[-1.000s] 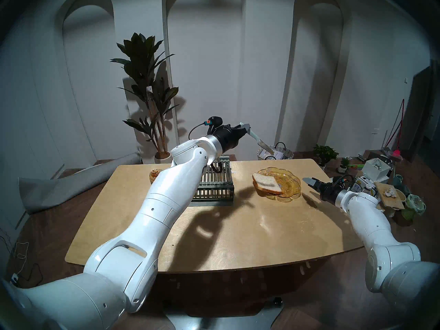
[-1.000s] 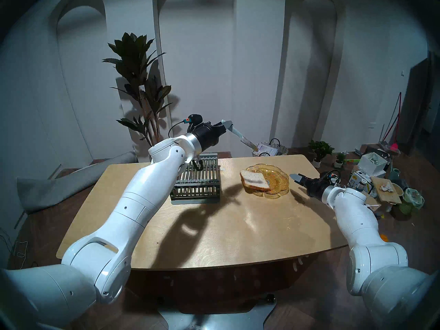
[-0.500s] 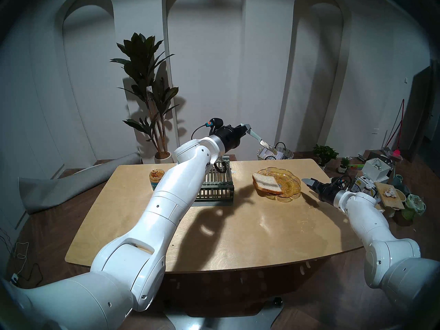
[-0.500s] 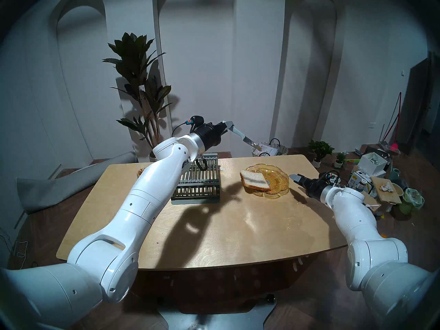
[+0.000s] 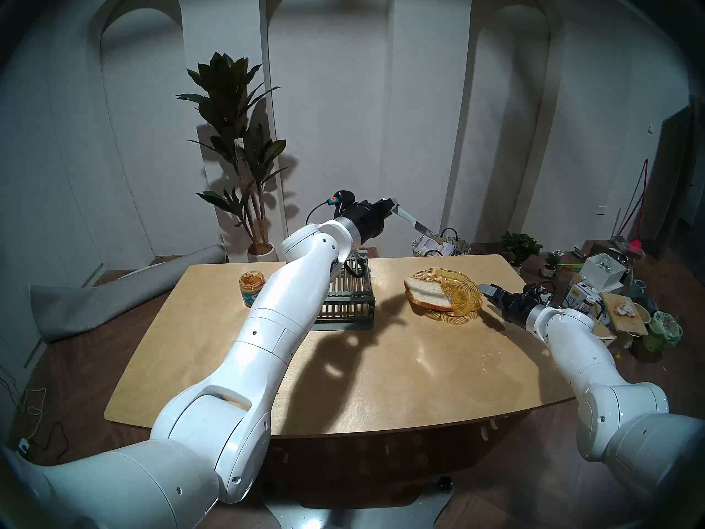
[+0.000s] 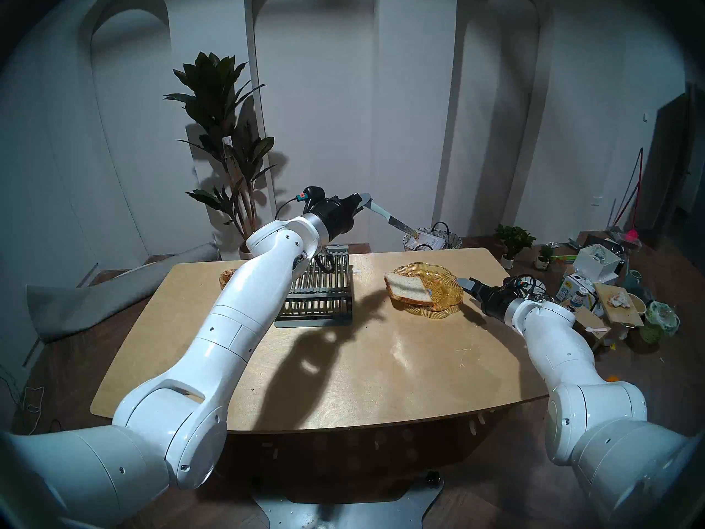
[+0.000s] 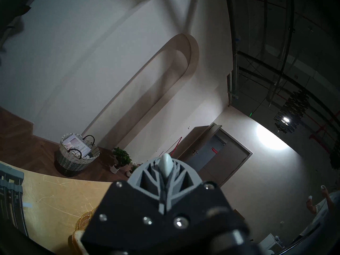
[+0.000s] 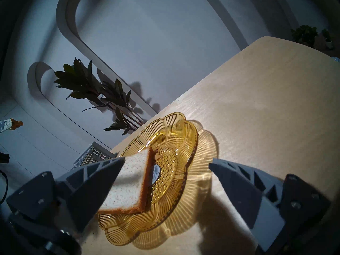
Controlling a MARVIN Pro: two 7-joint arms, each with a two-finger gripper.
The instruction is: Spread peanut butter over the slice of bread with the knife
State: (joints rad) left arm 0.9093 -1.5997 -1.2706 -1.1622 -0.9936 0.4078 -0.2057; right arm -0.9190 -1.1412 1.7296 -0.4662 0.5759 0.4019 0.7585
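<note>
My left gripper is shut on the grey handle of the knife, high above the table's far edge. The blade slopes down to the right and carries a dab of peanut butter on its tip. The left wrist view shows only the handle's butt between the shut fingers. The slice of bread leans on the left rim of the amber glass plate. My right gripper stands open at the plate's right rim, nothing in it. The open peanut butter jar stands at the far left.
A grey barred rack sits between the jar and the plate, partly under my left arm. A wicker basket stands on the floor behind the table. Boxes, pots and bags clutter the floor at the right.
The left arm shifted right, uncovering the jar, and the knife rolled so its blade lies flatter. The right gripper slid left up to the plate's rim.
</note>
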